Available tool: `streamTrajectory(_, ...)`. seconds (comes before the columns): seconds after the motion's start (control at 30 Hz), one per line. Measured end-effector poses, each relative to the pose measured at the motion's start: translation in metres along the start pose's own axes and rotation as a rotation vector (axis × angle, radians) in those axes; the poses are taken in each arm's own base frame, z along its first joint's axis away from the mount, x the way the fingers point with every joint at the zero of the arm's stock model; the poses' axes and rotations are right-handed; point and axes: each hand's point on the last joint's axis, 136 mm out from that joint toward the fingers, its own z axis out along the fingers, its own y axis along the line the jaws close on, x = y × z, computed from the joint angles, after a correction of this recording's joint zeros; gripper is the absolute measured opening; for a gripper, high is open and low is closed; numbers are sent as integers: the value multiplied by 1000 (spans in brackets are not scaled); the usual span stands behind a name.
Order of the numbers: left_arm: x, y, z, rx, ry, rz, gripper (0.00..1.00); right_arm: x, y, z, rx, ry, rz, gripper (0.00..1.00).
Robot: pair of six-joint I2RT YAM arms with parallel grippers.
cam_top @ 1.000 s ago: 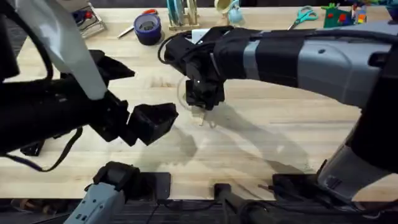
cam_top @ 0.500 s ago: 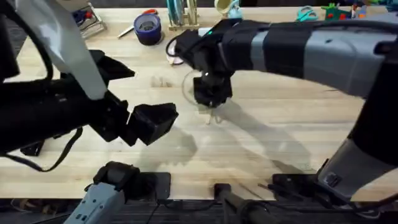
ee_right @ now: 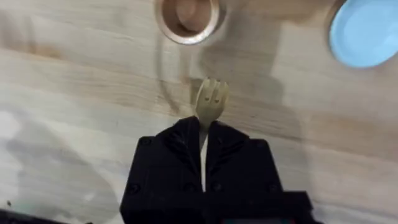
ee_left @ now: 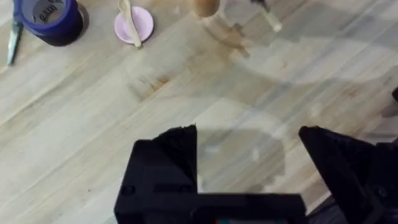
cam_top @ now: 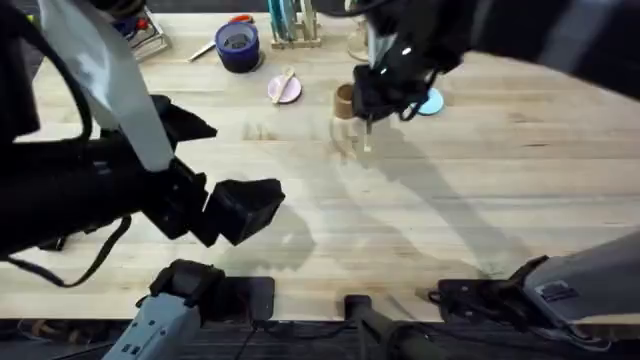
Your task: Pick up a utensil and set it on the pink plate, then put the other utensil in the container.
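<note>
The spoon (cam_top: 286,82) lies across the small pink plate (cam_top: 284,90) at the far side of the table; the left wrist view shows the spoon (ee_left: 129,18) on the pink plate (ee_left: 144,25) too. My right gripper (cam_top: 370,108) hangs just right of the brown cup (cam_top: 344,100), shut on the pale fork (cam_top: 366,140). In the right wrist view the fork (ee_right: 210,99) sticks out, prongs first, from the right gripper (ee_right: 204,140), a little short of the open cup (ee_right: 186,17). My left gripper (cam_top: 245,205) hovers open and empty over the near middle of the table.
A light-blue plate (cam_top: 430,102) lies right of the cup. The dark blue tub (cam_top: 237,45) stands at the back left, with scissors (cam_top: 228,22) beside it and a rack of plates behind. The wide wooden tabletop (cam_top: 450,200) spreads between the arms.
My right arm has carried the fork from the table's middle back and to the right, up beside the brown cup. The left arm has stayed put.
</note>
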Motion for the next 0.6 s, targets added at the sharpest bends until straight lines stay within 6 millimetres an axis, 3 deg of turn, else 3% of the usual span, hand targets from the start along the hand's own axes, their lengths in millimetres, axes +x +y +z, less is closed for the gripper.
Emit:
streamTrajectory(0.13,2,-1,0,3,9,-3,993,-13,-4,-37,-36,-108,-101,31)
streamTrajectory(0.17,2,-1,0,3,9,-3,993,-24,-5,-65,-59,-206,-172,31)
streamTrajectory(0.3,2,-1,0,3,9,-3,993,-40,-6,-102,-76,-353,-280,31)
streamTrajectory(0.43,2,-1,0,3,9,-3,993,-53,-8,-127,-67,-463,-385,31)
streamTrajectory(0.6,2,-1,0,3,9,-3,993,-55,-2,-144,-117,-522,-532,31)
